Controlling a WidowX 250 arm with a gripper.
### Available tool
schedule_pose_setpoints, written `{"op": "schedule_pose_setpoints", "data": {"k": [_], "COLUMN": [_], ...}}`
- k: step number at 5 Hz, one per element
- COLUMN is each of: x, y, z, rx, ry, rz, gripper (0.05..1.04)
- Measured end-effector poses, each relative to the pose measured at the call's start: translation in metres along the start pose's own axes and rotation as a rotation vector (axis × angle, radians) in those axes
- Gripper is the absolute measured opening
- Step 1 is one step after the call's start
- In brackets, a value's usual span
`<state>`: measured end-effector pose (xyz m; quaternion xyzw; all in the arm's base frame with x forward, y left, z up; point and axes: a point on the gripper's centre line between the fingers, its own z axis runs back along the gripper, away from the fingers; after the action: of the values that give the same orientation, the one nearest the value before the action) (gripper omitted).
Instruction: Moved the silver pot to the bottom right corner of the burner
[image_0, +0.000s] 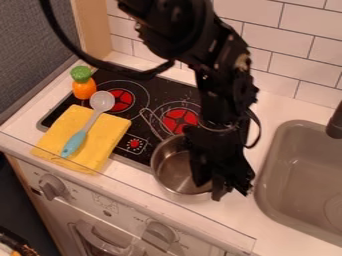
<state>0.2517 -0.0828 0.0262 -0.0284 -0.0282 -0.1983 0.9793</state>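
While the black two-finger gripper (215, 186) hangs down at the near right side of the round silver metal pot (175, 167), the pot sits at the near right part of the black cooktop (100, 75), reaching over its near edge toward the white counter (277, 220). The pot's visible inside is bare shiny metal, and its thin wire handle points toward the far left, over the cooktop. The grey sink basin (266, 172) lies to the right, a round drain showing in its floor, with a dark faucet (336, 122) over its far right part.

A strip of counter runs between the pot and the sink; another lies between the pot and the counter's near edge. On the left, a folded yellow cloth (110, 127) overlaps the cooktop's near left edge and bears a spoon with a blue handle and grey bowl (101, 101). An orange toy with a green top (84, 89) is just beyond the cloth.

The pot lies to the left of the gripper, overlapped by it in the camera view; whether the gripper is spread or pinching the rim, one cannot tell.
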Motion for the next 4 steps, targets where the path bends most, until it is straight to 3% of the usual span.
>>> {"op": "schedule_pose_setpoints", "data": {"k": [1, 2, 3, 4], "x": [0.006, 0.007, 0.006, 0.000], "y": [0.008, 0.015, 0.028, 0.038], "z": [0.015, 0.027, 0.041, 0.042], "rx": [0.000, 0.031, 0.060, 0.066], "ry": [-0.036, -0.018, -0.018, 0.004], "rz": [0.037, 0.115, 0.213, 0.267], "gripper": [0.874, 1.008, 1.004, 1.000]}}
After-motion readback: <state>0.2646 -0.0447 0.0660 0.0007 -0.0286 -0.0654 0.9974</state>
